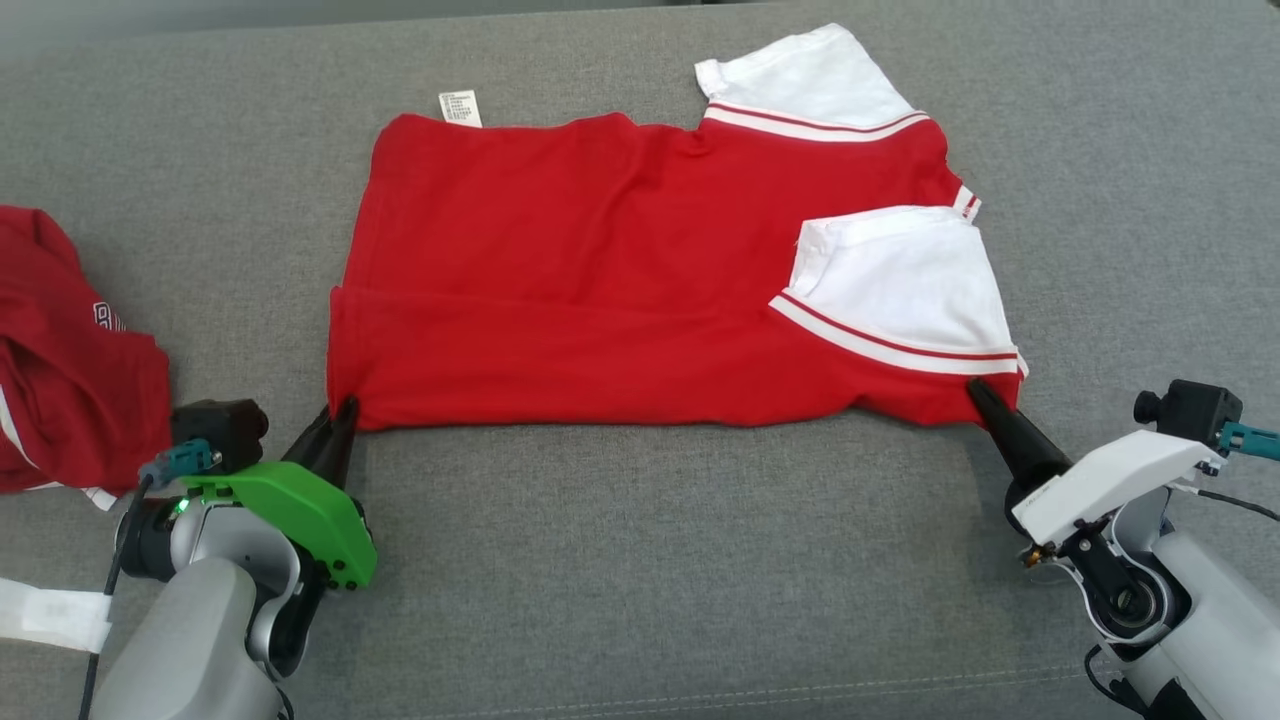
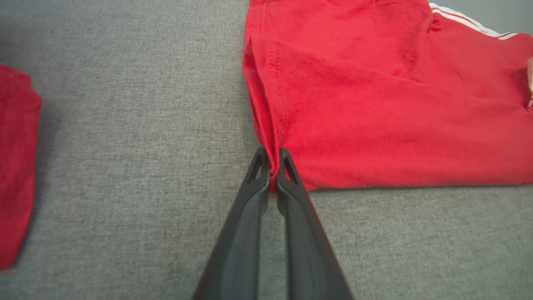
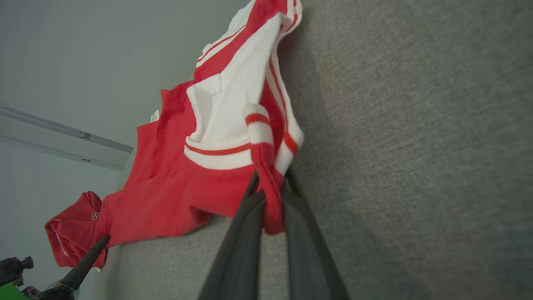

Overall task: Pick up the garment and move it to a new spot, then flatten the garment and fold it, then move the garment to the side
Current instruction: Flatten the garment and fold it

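**Both grippers pinching the near corners of the red garment**

The red garment (image 1: 600,290) is lying spread out on the grey fabric surface (image 1: 650,580), with its hem end towards the robot's left and its sleeves towards the right. The near white sleeve (image 1: 900,290) is lying folded over on top of the red body. The far white sleeve (image 1: 800,85) is sticking out past the far edge. A small white label (image 1: 460,107) is peeking out at the far left corner.

The left gripper (image 1: 345,408) is clamping the near left corner. In the left wrist view its fingers are pressing together on a bunched ridge of red cloth at the tips.

The right gripper (image 1: 975,392) is gripping the near right corner, just below the striped sleeve trim. In the right wrist view a red-and-white strip of cloth is running down between the closed fingers.

A second red garment (image 1: 70,380) is sitting crumpled at the far left, apart from the spread one and just beside the left arm.
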Tool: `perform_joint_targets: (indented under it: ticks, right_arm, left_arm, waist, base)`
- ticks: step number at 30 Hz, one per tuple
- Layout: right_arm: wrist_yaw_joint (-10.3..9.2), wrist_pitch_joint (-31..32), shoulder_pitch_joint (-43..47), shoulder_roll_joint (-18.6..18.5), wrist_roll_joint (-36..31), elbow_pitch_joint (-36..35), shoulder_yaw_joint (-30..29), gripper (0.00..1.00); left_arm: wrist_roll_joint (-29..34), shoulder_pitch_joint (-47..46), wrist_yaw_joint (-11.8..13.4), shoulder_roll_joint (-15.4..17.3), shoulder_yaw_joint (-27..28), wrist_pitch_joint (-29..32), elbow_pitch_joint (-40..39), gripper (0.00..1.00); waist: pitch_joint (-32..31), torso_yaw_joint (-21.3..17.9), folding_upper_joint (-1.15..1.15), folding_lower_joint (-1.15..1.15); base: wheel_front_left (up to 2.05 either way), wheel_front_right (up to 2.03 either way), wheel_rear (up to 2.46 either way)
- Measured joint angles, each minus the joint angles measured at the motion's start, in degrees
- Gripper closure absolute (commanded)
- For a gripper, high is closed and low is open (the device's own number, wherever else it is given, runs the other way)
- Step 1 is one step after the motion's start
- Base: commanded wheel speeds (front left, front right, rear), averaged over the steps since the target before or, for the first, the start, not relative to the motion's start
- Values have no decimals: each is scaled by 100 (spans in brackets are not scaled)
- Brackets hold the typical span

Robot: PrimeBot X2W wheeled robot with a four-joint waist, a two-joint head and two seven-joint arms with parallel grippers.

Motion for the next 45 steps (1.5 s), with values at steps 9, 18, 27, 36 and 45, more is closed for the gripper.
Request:
perform_joint_targets:
  ticks: [9, 18, 27, 36, 45]
  right_arm:
    - [1, 268, 361, -223, 636, -296, -91, 100]
    - [1, 613, 915, -658, 977, -668, -76, 100]
    - [8, 773, 1369, -1029, 1050, -1062, -88, 100]
    - [9, 806, 1643, -1291, 1083, -1193, -202, 100]
    - [1, 810, 1857, -1419, 1121, -1205, -213, 98]
  left_arm:
    - [9, 415, -1, 90, -33, -51, -56, 100]
    - [-2, 869, 12, 115, -111, -14, -257, 100]
    - [-48, 1519, 181, 170, -32, -14, -631, 100]
    - [-52, 1984, 315, 166, -180, 38, -1017, 100]
    - [-37, 2217, 498, 183, -233, 194, -1407, 100]
  waist:
    - [-308, 8, 0, 0]
    - [-549, 154, 0, 0]
    - [-653, 218, 0, 0]
    - [-740, 271, 0, 0]
    - [-811, 377, 0, 0]
  base:
    - [0, 0, 0]
    - [0, 0, 0]
    - [0, 0, 0]
    - [0, 0, 0]
    - [0, 0, 0]
